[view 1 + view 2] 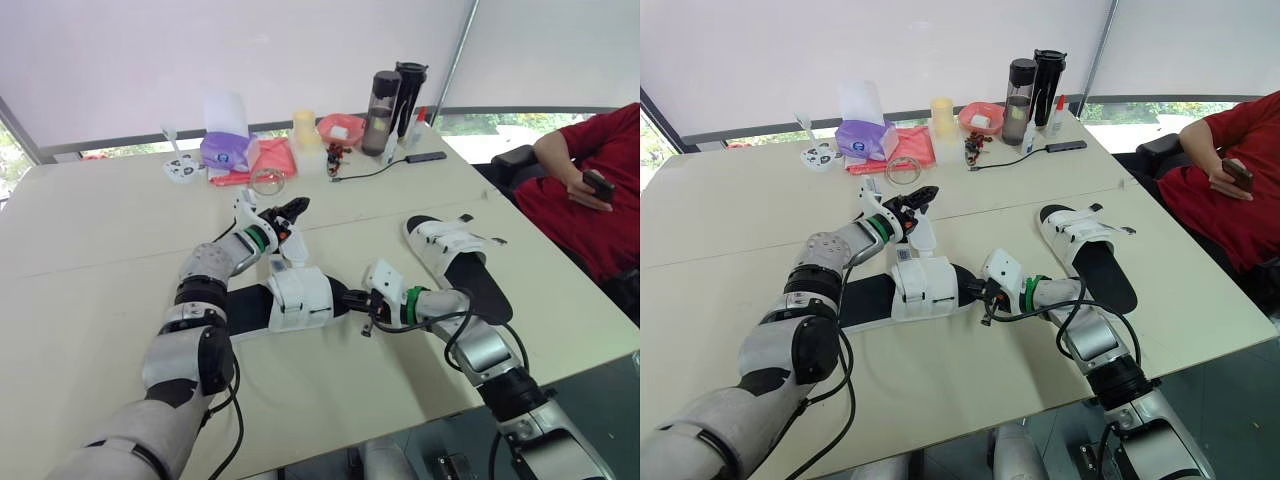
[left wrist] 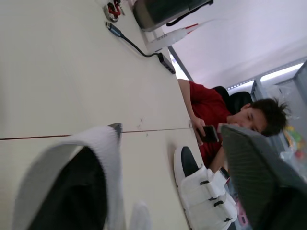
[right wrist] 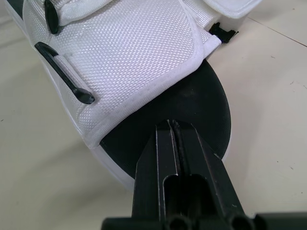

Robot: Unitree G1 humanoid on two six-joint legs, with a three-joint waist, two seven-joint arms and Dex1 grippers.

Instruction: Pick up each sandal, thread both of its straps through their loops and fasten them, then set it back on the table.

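Near sandal (image 1: 290, 300) flat on desk (image 1: 100, 230), right claw (image 3: 173, 124) closed, tips on its black insole (image 3: 206, 110), left claw (image 1: 287, 215) open above its strap (image 1: 923, 235), second sandal (image 1: 455, 255) lying apart.

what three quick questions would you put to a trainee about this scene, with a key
1. How many sandals lie on the table?
2. True or false: the right gripper is at the far sandal.
3. What does the person seated beside the table hold? A a phone, B a bottle, C a sandal.

Key:
1. Two, the near sandal and the far sandal.
2. False: its fingers are at the end of the near sandal.
3. A, the phone.
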